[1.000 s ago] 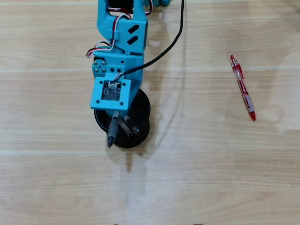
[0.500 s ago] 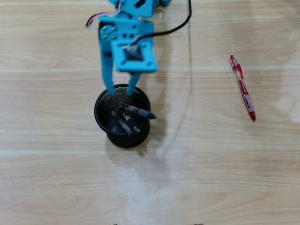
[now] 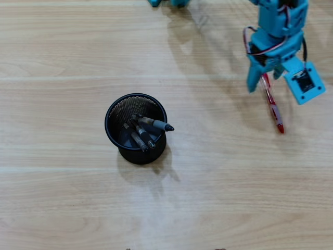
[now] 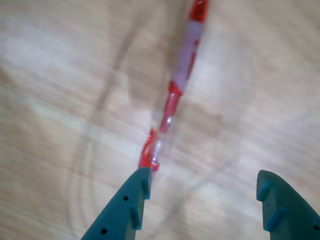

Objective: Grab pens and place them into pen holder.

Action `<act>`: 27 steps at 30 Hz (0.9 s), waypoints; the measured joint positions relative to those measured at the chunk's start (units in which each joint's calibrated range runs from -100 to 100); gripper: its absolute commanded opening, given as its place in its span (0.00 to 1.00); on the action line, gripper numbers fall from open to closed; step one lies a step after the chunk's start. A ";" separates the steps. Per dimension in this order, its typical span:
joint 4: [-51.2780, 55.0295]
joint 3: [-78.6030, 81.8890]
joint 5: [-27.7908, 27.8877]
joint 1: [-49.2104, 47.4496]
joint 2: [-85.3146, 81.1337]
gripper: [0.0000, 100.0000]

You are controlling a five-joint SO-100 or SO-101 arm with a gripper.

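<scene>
A red pen [image 3: 273,107] lies on the wooden table at the right of the overhead view, pointing down and slightly right. My teal gripper [image 3: 264,83] is over the pen's upper end, jaws open. In the wrist view the gripper [image 4: 202,175] is open and empty. The red pen [image 4: 172,102] runs up from beside the left fingertip [image 4: 135,200], and whether it touches it I cannot tell. A black mesh pen holder [image 3: 112,112] stands upright left of centre with several dark pens [image 3: 148,125] inside, one tip poking over its right rim.
The light wooden table [image 3: 62,198] spreads all around the holder. The arm's teal base parts [image 3: 171,2] show at the top edge, and a camera block [image 3: 304,82] sits on the wrist at the right.
</scene>
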 measured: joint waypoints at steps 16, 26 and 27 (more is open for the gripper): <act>0.00 -1.15 -0.47 -3.38 11.26 0.24; -9.13 -3.10 -0.52 -3.46 16.17 0.02; -9.65 -3.28 -0.57 -3.21 16.25 0.01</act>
